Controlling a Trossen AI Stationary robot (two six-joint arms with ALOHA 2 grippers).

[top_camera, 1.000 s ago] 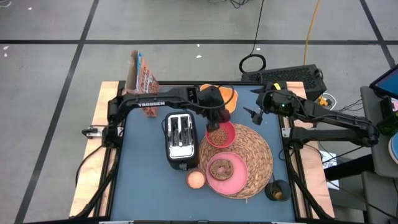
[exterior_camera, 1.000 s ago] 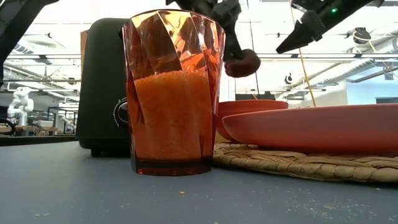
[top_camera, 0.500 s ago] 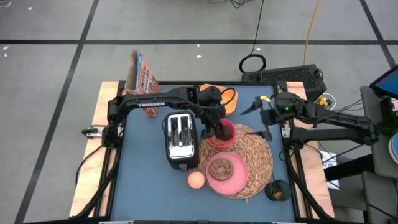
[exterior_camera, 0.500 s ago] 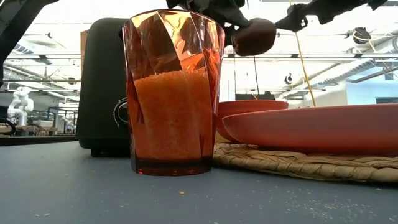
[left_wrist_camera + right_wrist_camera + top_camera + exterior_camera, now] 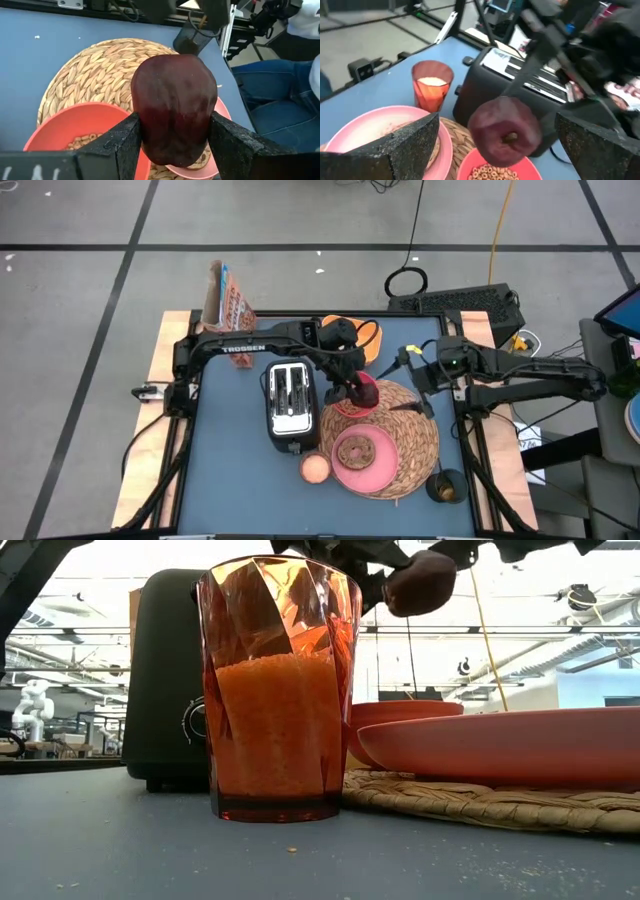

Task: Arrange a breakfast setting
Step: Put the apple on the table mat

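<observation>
Left claw (image 5: pixel 172 145) gripping dark-red fruit (image 5: pixel 173 107) between both fingers, holding it raised above pink bowl (image 5: pixel 355 397) on woven placemat (image 5: pixel 410 430). Right claw (image 5: pixel 495 145) spreading wide open, facing the fruit from close by. Ring-shaped bread (image 5: pixel 355 450) lying on pink plate (image 5: pixel 372 472); toaster (image 5: pixel 291 406) and tumbler (image 5: pixel 278 690) standing on blue worktop (image 5: pixel 230 470).

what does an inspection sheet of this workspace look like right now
surface: blue table, scattered crumbs in low view
job's things: woven placemat; pink plate holding ring-shaped bread; pink bowl with cereal; dark-red fruit held above bowl
clutter: toaster; orange tumbler; cereal box; dark cup
grippers: left gripper shut on fruit; right gripper open, facing fruit
cables: yellow and black leads on floor
surroundings: keyboard; seated person's jeans
</observation>
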